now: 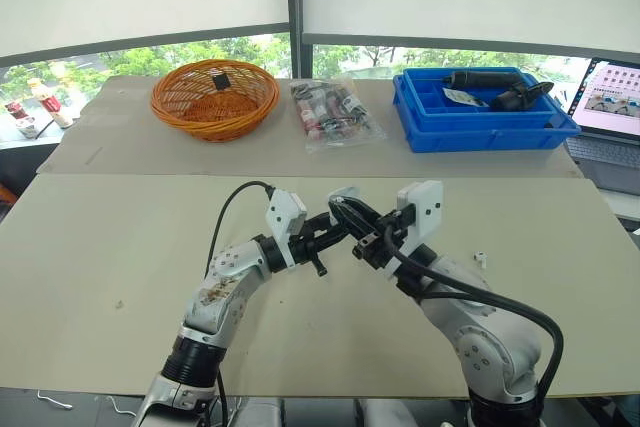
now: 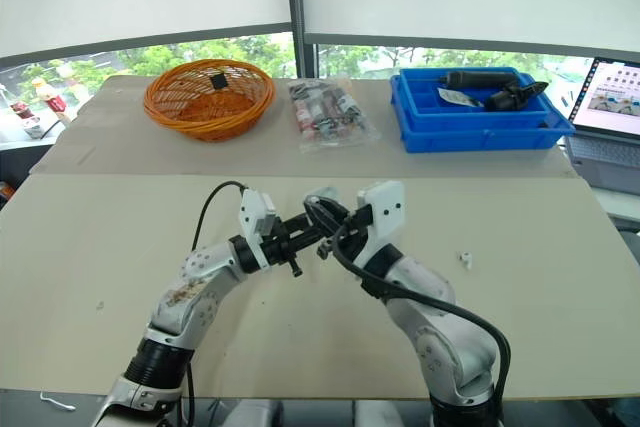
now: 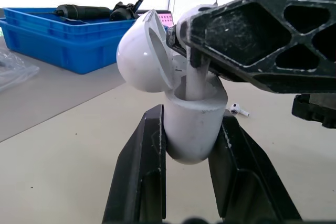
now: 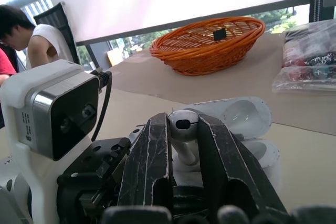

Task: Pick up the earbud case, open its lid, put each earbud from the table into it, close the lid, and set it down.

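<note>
My left gripper is shut on the white earbud case, held upright above the middle of the table with its lid swung open. My right gripper is shut on a white earbud directly over the case. The earbud's stem reaches down into the case's opening. From the head view the two grippers meet tip to tip, left and right. A second earbud lies on the table to the right of my right arm.
At the back stand an orange wicker basket, a clear bag of small items and a blue tray holding dark tools. A laptop sits at the far right. A person sits beyond the table.
</note>
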Motion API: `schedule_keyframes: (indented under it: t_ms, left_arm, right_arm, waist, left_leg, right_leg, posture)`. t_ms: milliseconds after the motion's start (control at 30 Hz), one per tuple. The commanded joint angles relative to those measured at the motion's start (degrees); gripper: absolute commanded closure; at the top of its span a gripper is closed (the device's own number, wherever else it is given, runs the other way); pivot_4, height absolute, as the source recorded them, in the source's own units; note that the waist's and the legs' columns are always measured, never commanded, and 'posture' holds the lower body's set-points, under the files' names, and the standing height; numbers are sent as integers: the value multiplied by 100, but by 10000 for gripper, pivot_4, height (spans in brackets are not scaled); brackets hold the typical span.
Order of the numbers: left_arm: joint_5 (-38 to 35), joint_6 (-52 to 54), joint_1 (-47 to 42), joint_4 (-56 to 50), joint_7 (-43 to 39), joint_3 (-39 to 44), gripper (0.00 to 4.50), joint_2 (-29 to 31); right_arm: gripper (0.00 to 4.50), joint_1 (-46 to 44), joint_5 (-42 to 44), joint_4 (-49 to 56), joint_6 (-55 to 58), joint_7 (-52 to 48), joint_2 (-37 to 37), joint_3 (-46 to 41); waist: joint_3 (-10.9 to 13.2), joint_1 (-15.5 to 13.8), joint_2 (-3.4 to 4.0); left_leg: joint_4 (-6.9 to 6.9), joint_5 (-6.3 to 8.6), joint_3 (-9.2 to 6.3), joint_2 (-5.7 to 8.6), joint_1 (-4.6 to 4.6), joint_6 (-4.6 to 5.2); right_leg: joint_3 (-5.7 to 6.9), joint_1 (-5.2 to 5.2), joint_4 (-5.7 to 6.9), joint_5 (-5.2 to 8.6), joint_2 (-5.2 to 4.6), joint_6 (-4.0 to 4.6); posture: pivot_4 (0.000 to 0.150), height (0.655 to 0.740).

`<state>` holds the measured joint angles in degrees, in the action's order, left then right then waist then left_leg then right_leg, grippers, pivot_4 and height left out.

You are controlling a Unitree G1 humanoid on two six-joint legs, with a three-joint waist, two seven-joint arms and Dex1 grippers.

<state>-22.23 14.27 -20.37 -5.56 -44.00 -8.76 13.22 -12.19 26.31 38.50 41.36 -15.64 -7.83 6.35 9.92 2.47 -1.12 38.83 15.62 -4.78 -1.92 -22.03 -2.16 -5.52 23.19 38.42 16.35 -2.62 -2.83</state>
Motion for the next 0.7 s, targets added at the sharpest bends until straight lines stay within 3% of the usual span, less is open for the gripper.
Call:
schedule_keyframes:
  t_ms: [33, 167, 233, 433, 700]
  left_arm:
    - [-53, -94, -156, -182, -26, 65, 39079, -19]
    - [-43, -102, -157, -200, -25, 52, 39079, -25]
    - [-40, -107, -155, -204, -26, 51, 39079, -24]
    - [-5, -114, -88, -217, -55, 75, 39079, 28]
    - [25, -138, 18, -222, -5, 122, 39079, 68]
  right_arm:
    - [41780, 64, -107, -17, -91, 32, -60, 175]
    - [41780, 126, -212, -19, -43, 106, -111, 306]
    - [31379, 177, -242, 14, -62, 145, -137, 317]
    - [11128, 149, -110, 461, 220, 133, -491, -35]
    - [10694, 164, 637, 1170, 728, -134, -1302, -972]
  waist:
    - [0, 0, 0]
    - [0, -1, 0]
    - [0, -3, 0]
    - [0, -11, 0]
    - [0, -8, 0]
  left_leg:
    - [0, 0, 0, 0, 0, 0]
    - [0, 0, 0, 0, 0, 0]
    - [0, 0, 0, 0, -1, 0]
    - [1, 0, 0, 0, -1, 0]
    - [0, 0, 0, 0, -3, 0]
  right_leg:
    - [0, 0, 0, 0, 0, 0]
    - [0, 0, 0, 0, 0, 0]
    - [0, 0, -1, 0, 0, 0]
    - [1, -2, -2, 0, 0, 0]
    - [1, -2, -5, 0, 0, 0]
  posture:
    - [1500, 7114]
    - [1500, 7114]
    - [1500, 7114]
    - [1500, 7114]
    - [1500, 7114]
